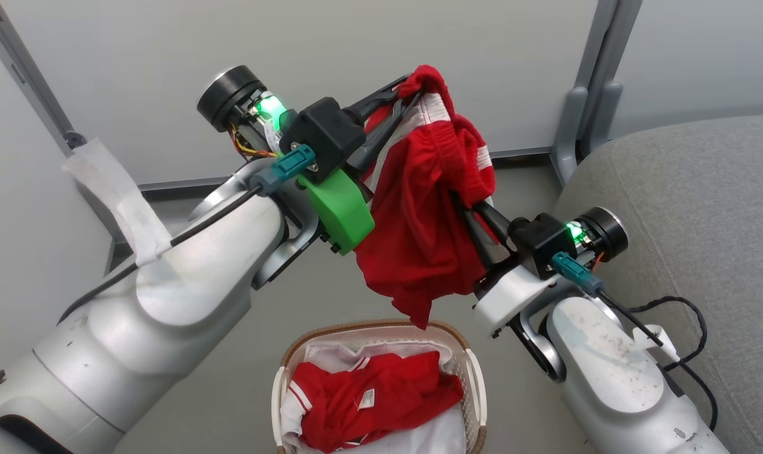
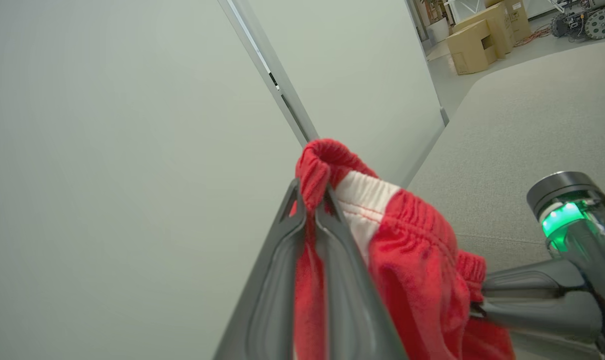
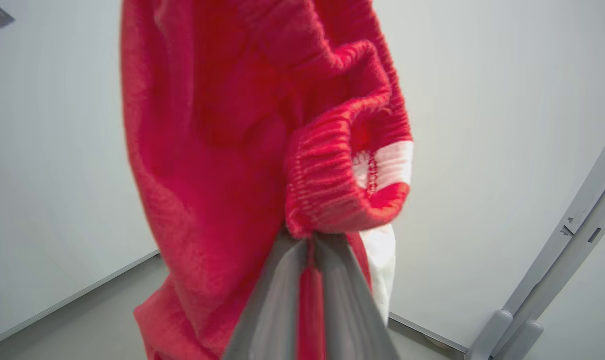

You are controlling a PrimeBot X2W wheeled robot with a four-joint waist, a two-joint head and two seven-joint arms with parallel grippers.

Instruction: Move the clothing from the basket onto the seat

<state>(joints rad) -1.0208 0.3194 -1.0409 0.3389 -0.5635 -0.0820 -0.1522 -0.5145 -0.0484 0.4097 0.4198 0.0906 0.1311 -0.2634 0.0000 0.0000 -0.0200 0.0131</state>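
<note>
Hanging in the air in the head view, a bright red soft jersey garment (image 1: 419, 233) with white stripe trim is being held up by both arms. Its upper edge is being pinched by the left gripper (image 1: 408, 88), whose two long dark fingers are being pressed narrow on the cloth. Its right side is being gripped by the right gripper (image 1: 463, 208), whose fingertips are being hidden by the folds. Below the garment, an oval white perforated plastic basket (image 1: 466, 353) with a brown woven-look rim is standing on the floor (image 1: 230, 378). A second red garment (image 1: 381, 397) with a small white tag is lying inside it on a plain white cloth sheet (image 1: 441, 435). The large grey fabric-upholstered seat (image 1: 690, 202) is being shown at the right, apart from the held garment.

In the left wrist view, the left gripper (image 2: 312, 195) is being closed on a red elastic band of the garment (image 2: 412, 250), just beside a white stripe. The right gripper (image 2: 482, 302) is being closed on the same garment at the lower right, and the grey seat (image 2: 522, 125) is lying behind.

In the right wrist view, the right gripper (image 3: 310, 242) is being closed tightly on a ribbed red edge of the garment (image 3: 207, 150), which is hanging in front of a pale wall (image 3: 482, 100).
</note>
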